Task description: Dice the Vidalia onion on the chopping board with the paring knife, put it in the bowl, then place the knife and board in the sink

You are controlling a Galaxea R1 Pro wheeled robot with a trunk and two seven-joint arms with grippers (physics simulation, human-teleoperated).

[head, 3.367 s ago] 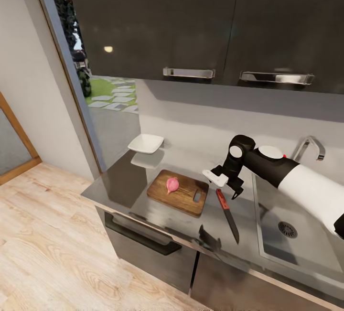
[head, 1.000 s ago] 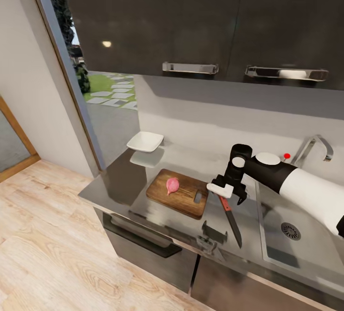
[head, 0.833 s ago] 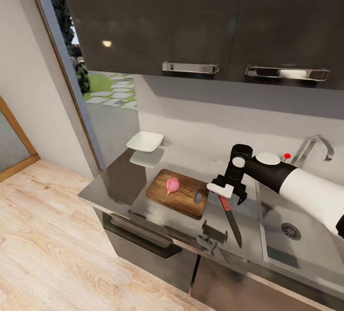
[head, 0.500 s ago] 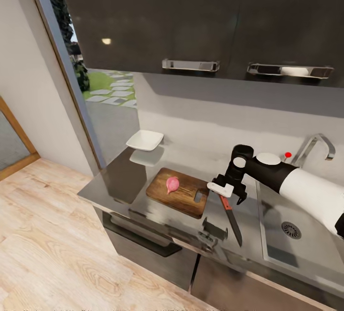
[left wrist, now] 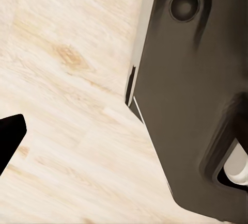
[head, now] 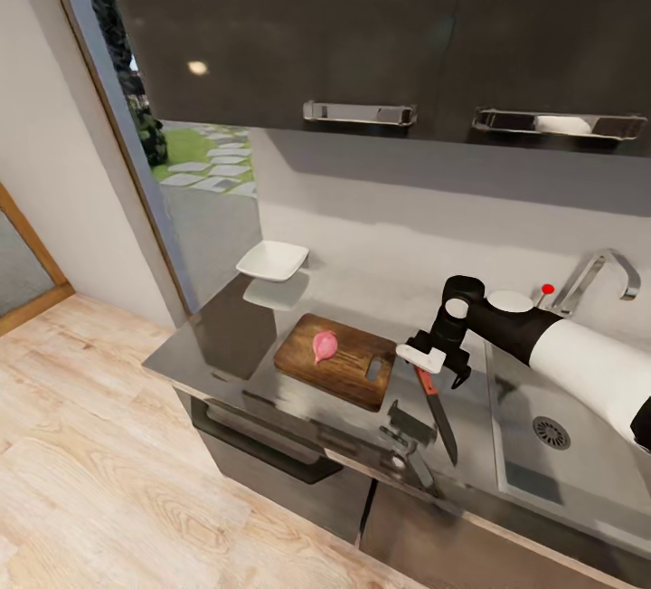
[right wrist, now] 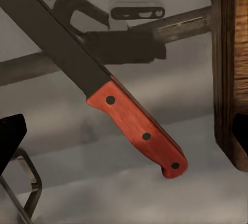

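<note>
The right gripper [head: 440,370] hangs open directly above the red handle of the paring knife [head: 435,400], fingers spread to either side and not gripping it. The knife lies flat on the grey countertop [head: 235,345] between the chopping board [head: 348,372] and the sink [head: 579,471]. The Vidalia onion [head: 323,346] rests on the board; the white bowl [head: 272,260] sits beyond it.

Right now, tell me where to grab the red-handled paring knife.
Grip the red-handled paring knife by its riveted handle, coming straight down from above: it lies flat on the grey countertop beside the dark-brown wooden chopping board, and the open right gripper hangs over that end.
</note>
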